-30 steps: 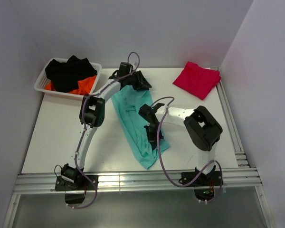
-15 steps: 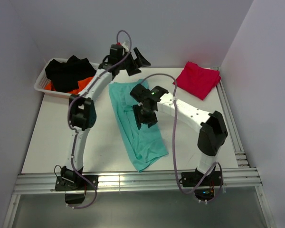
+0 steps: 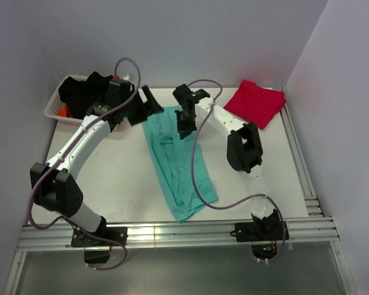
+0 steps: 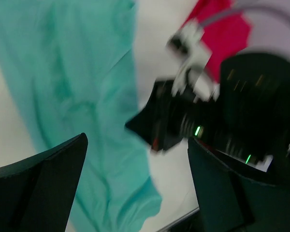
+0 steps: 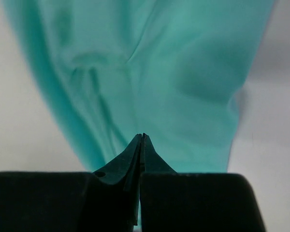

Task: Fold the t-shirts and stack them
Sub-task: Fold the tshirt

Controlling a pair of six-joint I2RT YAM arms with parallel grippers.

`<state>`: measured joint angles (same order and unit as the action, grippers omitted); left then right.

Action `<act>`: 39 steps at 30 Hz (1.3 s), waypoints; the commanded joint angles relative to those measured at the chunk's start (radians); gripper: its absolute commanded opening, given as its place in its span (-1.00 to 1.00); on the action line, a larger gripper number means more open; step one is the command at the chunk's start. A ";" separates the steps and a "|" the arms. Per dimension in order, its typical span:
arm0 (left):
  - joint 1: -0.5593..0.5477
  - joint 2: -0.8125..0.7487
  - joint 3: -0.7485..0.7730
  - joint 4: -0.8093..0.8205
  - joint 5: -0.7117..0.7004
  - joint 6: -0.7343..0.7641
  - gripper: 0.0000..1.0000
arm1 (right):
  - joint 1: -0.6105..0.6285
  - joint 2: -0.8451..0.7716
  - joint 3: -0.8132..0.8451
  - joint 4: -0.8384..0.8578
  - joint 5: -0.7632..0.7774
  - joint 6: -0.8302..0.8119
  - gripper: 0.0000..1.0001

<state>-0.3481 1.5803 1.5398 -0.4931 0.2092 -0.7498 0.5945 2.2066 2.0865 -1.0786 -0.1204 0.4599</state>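
Teal shirt lies lengthwise on table; red shirt far right; basket far left.

walls: pale lilac | table: white | rail: aluminium front edge

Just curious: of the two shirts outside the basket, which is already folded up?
The crimson-red t-shirt at the far right corner; the teal-green t-shirt lies stretched out long in the middle.
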 commanded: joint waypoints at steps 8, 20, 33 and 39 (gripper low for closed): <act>-0.028 -0.242 -0.288 -0.183 -0.123 -0.054 0.81 | -0.099 0.237 0.181 0.149 -0.125 0.088 -1.00; -0.028 -0.293 -0.308 -0.260 -0.140 -0.014 0.80 | -0.193 0.268 0.049 0.296 -0.130 0.088 -1.00; -0.031 -0.230 -0.313 -0.219 -0.102 -0.010 0.78 | -0.295 0.140 -0.126 0.330 -0.139 0.169 -1.00; -0.038 -0.218 -0.311 -0.216 -0.108 -0.008 0.77 | -0.315 0.122 -0.161 0.298 -0.088 0.214 -1.00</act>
<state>-0.3779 1.3590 1.2213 -0.7429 0.0925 -0.7738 0.2905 2.3825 1.9667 -0.7547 -0.2855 0.6537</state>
